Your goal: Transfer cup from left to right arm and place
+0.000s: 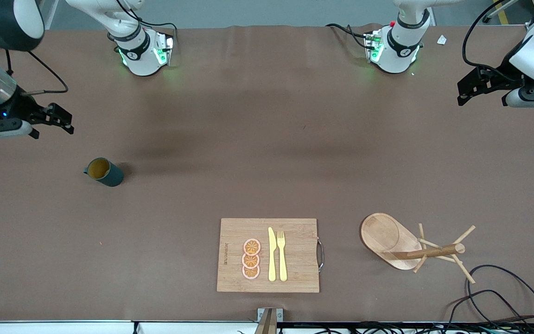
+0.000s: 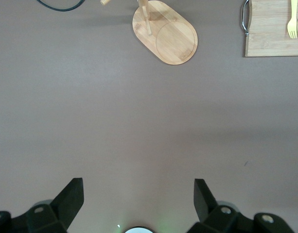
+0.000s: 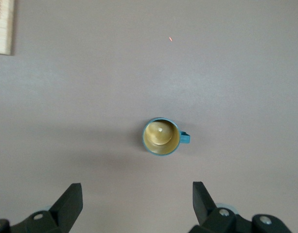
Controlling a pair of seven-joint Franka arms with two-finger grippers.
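Note:
The cup [image 1: 104,171], a small dark teal mug with a yellowish-brown inside, stands upright on the brown table toward the right arm's end. It also shows in the right wrist view [image 3: 161,137], seen from above with its handle to one side. My right gripper [image 1: 54,130] hangs open and empty above the table, close to the cup but not over it; its fingers [image 3: 71,199] frame bare table. My left gripper [image 1: 462,93] is open and empty, up over the left arm's end of the table, with bare table between its fingers [image 2: 71,196].
A wooden cutting board [image 1: 295,273] with orange slices [image 1: 251,259], a yellow knife [image 1: 272,254] and fork [image 1: 282,255] lies near the front edge. A wooden peg rack [image 1: 387,239] on an oval base stands beside it, toward the left arm's end. Black cables [image 1: 494,297] lie near that corner.

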